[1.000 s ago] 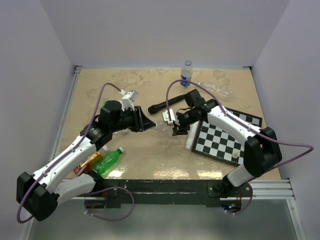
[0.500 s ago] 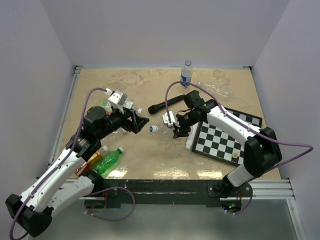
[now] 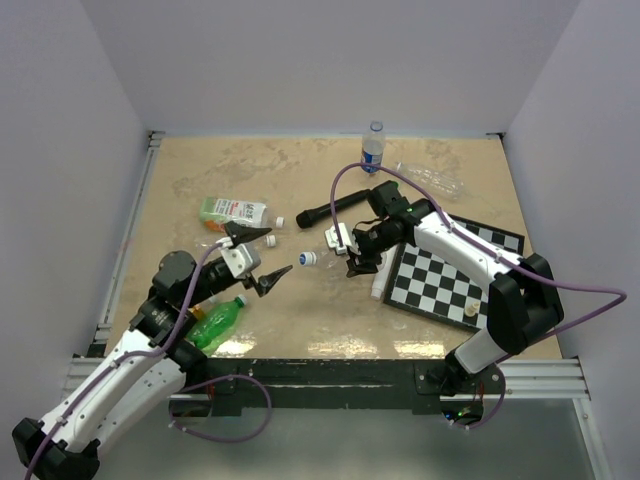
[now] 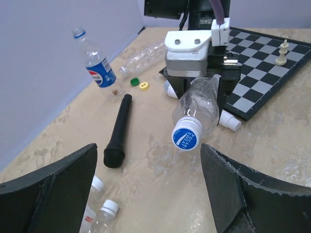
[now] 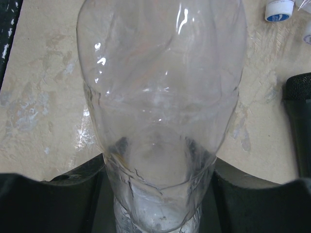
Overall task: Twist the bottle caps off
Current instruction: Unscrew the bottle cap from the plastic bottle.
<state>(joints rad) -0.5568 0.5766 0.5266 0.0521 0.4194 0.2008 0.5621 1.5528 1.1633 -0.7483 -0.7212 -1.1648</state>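
My right gripper (image 3: 352,252) is shut on a clear crinkled bottle (image 4: 200,101), holding it level above the table, neck toward the left arm. Its blue-and-white cap (image 4: 187,137) sits on the neck. In the right wrist view the bottle (image 5: 160,92) fills the frame between the dark fingers (image 5: 46,196). My left gripper (image 4: 148,158) is open, drawn back from the cap, nothing between its fingers (image 4: 240,189). A Pepsi bottle (image 3: 373,147) stands upright at the back. Loose green (image 4: 134,82) and yellow (image 4: 144,86) caps lie near it.
A black microphone (image 3: 325,211) lies behind the held bottle. The chessboard (image 3: 455,275) with a pale piece (image 4: 281,52) is on the right. A bottle with a white-and-green label (image 3: 232,211) lies at left, a green bottle (image 3: 218,320) by the left arm, another clear bottle (image 3: 430,178) at the back.
My left gripper has opened, come off the cap and pulled back toward the near left, uncovering the bottle with the white-and-green label. The right gripper keeps the bottle in place.
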